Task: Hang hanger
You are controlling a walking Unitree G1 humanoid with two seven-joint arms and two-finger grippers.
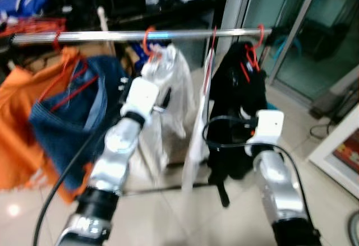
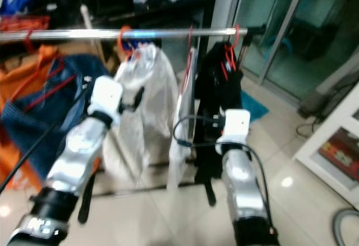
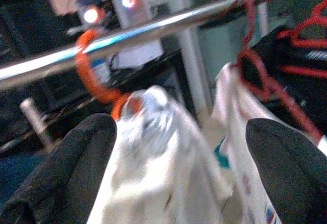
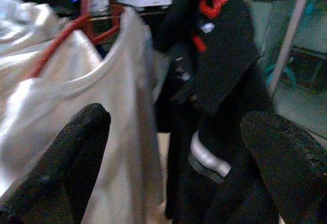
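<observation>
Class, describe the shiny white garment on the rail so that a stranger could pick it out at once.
Find the long silver rail running across the room. Near its middle, between the blue denim garment and the flat white shirt, a glossy, crumpled white garment hangs from an orange-red hanger. Its sheen and bunched folds set it apart.

Home laundry corner | clothes on red hangers (image 1: 251, 55) along a steel rail (image 1: 140, 35) | tiled floor (image 1: 168, 218) | sliding glass door (image 1: 305, 38)

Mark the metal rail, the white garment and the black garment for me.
metal rail (image 1: 112, 35), left eye view, bare stretch of bar.
white garment (image 1: 171, 89), left eye view, middle of the cloth.
black garment (image 1: 241, 92), left eye view, upper body.
</observation>
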